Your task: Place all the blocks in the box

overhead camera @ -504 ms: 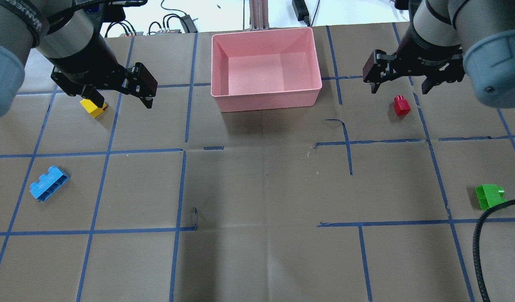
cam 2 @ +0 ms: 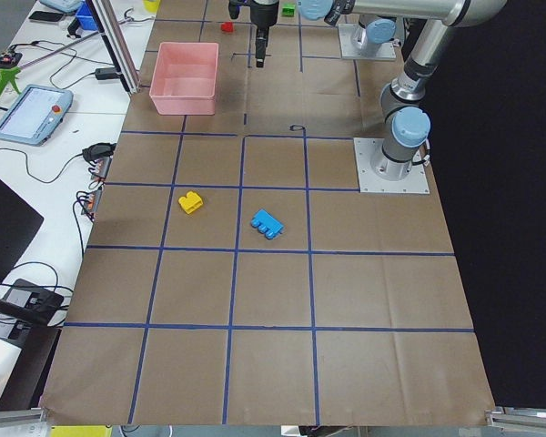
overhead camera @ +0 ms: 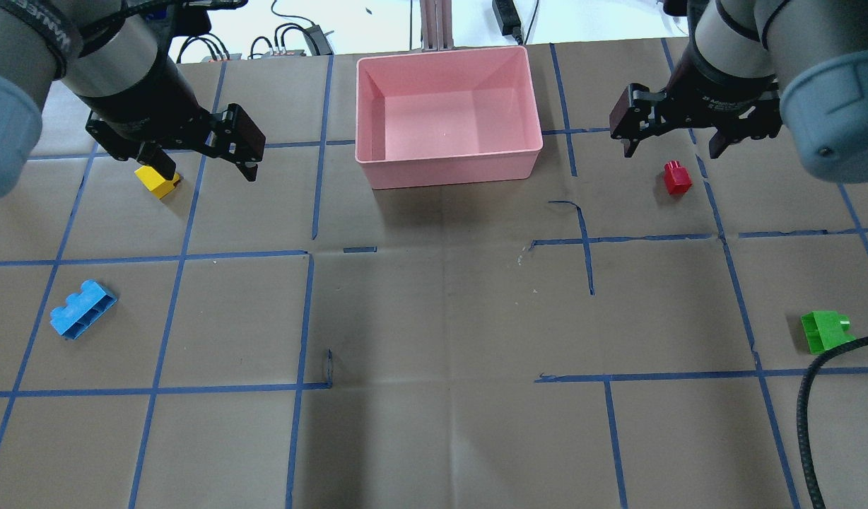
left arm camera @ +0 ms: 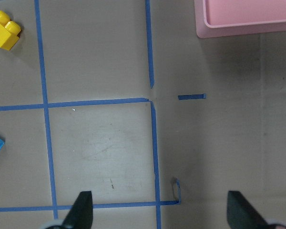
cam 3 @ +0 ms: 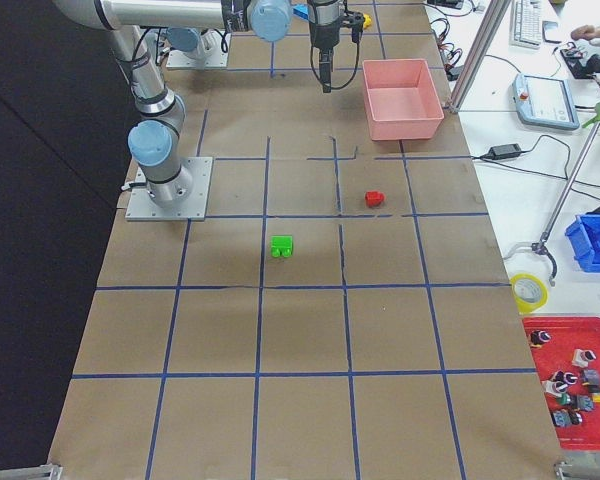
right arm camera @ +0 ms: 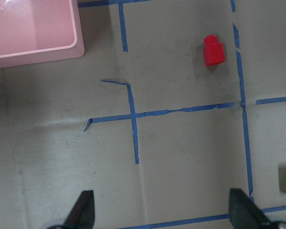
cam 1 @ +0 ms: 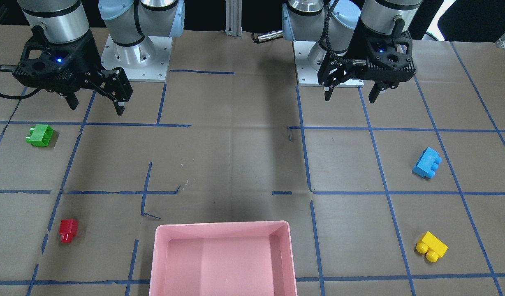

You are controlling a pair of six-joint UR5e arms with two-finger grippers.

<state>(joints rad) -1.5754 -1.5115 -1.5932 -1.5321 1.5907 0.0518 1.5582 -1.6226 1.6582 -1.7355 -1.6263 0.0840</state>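
The pink box (overhead camera: 448, 164) stands at the far middle of the table and is empty. The yellow block (overhead camera: 158, 182) lies left of it and the blue block (overhead camera: 83, 309) nearer on the left. The red block (overhead camera: 676, 177) lies right of the box and the green block (overhead camera: 823, 331) at the near right. My left gripper (overhead camera: 206, 166) is open and empty, high above the table, with one finger over the yellow block's edge in the overhead view. My right gripper (overhead camera: 673, 150) is open and empty, high above bare table. The left wrist view shows the yellow block (left arm camera: 5, 30). The right wrist view shows the red block (right arm camera: 213, 50).
A black cable (overhead camera: 808, 396) hangs in front of the overhead camera at the lower right and touches the green block's image. Blue tape lines grid the brown paper table. Both robot bases (cam 1: 135, 61) stand at the near edge.
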